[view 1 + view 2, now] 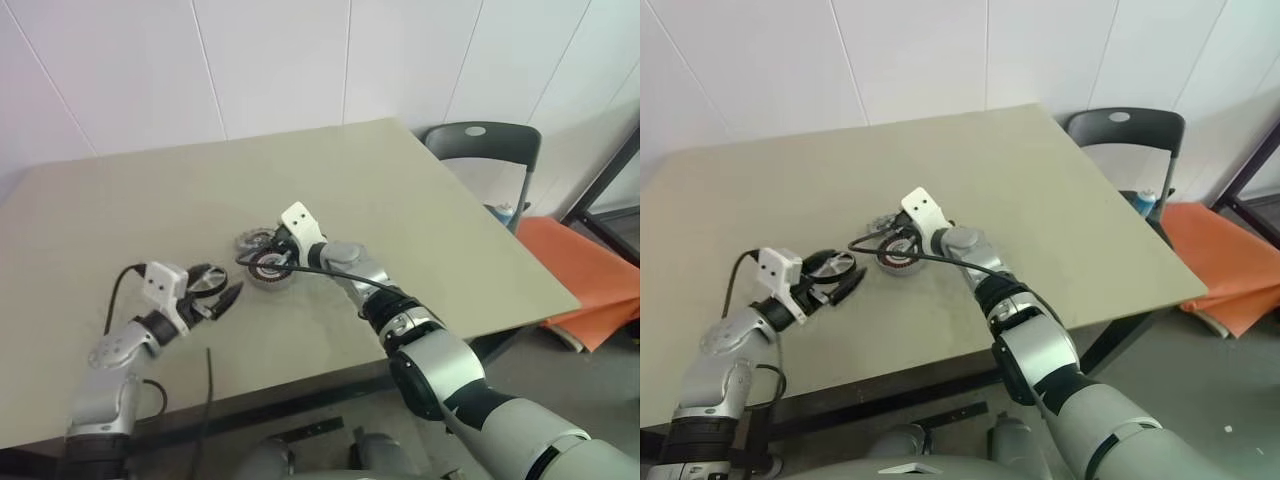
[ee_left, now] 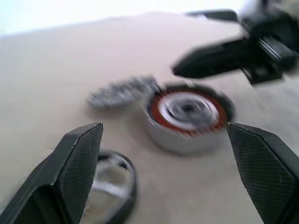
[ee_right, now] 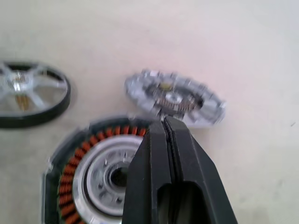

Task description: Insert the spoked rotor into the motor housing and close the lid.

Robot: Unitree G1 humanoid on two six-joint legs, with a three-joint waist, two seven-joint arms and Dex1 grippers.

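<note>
Nearest in, the left tool [image 1: 225, 298] stood with its fingers wide apart and empty, the spoked rotor [image 1: 206, 281] flat on the worktop [image 1: 420, 200] just by it. At its 2 o'clock sat the motor housing [image 1: 270, 267], windings bare, the right tool [image 3: 164, 122] pressed shut above it. Lid [image 3: 174, 97] just beyond the housing. Insertion not begun, I'd say; next, the rotor needed a grip.

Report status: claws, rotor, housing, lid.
Left claw open, empty, beside the spoked rotor. Right claw shut, empty, over the motor housing. Housing uncovered; lid flat on table behind it. Nothing in the way.
</note>
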